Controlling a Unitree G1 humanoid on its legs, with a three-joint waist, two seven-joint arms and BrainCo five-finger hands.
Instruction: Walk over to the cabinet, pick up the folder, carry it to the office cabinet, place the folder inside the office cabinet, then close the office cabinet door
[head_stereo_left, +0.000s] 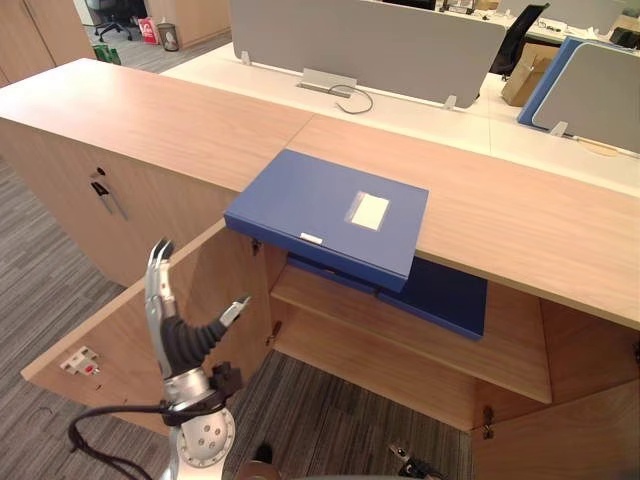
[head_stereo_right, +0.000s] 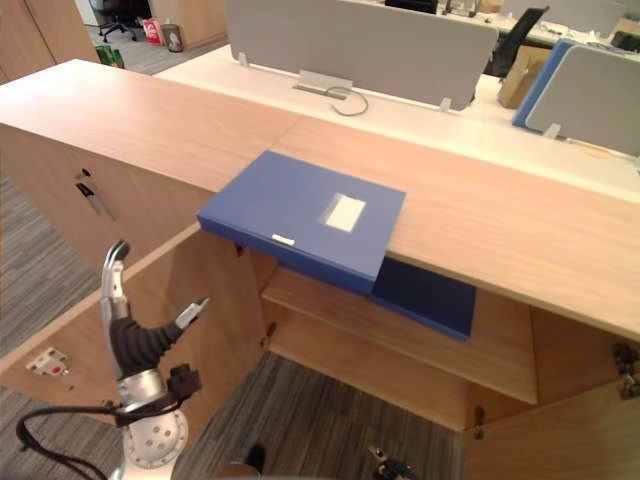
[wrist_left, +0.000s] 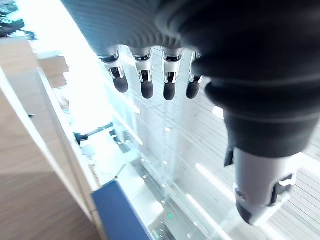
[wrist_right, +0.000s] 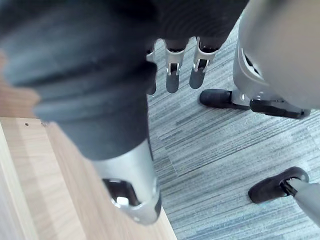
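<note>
My left hand, fingers straight, empty, at 7 o'clock of folder overhanging cabinet top; open door behind it. Right hand relaxed, empty.

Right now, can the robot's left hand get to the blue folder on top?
Probably yes: the open left hand is raised below the folder, which overhangs the cabinet top, with nothing between.

1 folder overhangs the cabinet top, 2 more folders on the shelf beneath.
</note>
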